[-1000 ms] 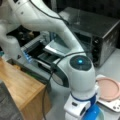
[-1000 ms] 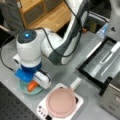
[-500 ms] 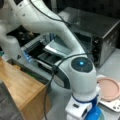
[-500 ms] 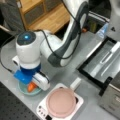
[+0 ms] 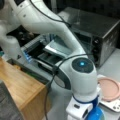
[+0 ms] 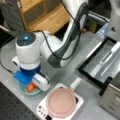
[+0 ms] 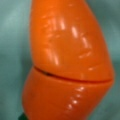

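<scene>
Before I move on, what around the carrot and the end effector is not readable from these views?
- End effector fingers: hidden by the wrist housing in both front views; absent from the wrist view.
- Carrot: fills the wrist view, its ends cut off; only a tip shows in a front view.
- Teal plate: mostly covered by the arm.

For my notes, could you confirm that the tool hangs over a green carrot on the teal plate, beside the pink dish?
Not quite: the carrot is orange, as the wrist view shows. The rest holds: the tool hangs over it on the teal plate, beside the pink dish.
</scene>
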Robot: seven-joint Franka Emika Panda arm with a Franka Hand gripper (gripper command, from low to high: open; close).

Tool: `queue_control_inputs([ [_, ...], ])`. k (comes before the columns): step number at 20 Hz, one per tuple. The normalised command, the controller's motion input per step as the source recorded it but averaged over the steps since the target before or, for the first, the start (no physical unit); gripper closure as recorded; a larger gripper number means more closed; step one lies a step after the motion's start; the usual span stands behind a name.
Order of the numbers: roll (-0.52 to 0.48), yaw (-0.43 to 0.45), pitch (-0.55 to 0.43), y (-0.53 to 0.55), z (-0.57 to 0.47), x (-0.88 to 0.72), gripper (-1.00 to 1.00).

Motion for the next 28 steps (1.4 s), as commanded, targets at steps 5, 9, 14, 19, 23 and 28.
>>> queue_control_inputs([
  [5, 0.181, 0.006, 0.043, -0.07, -0.01, 0.26, 1.00],
  [9, 0.171, 0.016, 0.042, -0.10, 0.04, 0.28, 1.00],
  [14, 0.167, 0.028, 0.053, -0.11, 0.07, 0.27, 1.00],
  [19, 0.151, 0.023, 0.062, -0.10, 0.11, 0.23, 1.00],
  [23, 0.141, 0.004, 0.112, -0.08, 0.25, 0.12, 1.00],
  [28, 0.149, -0.018, 0.160, -0.08, 0.40, 0.02, 1.00],
])
